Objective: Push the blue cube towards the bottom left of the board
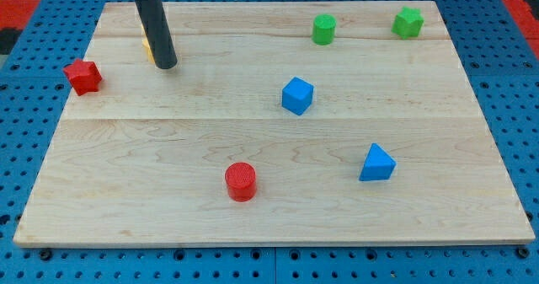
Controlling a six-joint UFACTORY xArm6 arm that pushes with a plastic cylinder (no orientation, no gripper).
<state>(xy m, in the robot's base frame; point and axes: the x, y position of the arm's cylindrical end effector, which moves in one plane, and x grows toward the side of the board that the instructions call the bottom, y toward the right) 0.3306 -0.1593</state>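
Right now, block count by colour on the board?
Red: 2, star-like block, cylinder
Blue: 2, cube, wedge-like block
Green: 2, cylinder, star-like block
Yellow: 1, mostly hidden behind my tip, sliver at
Total: 7

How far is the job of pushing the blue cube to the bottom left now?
Nothing looks done: the blue cube sits near the board's middle. In hand: my tip is at the view's upper left, far from it, beside a yellow block. The whole push is left.
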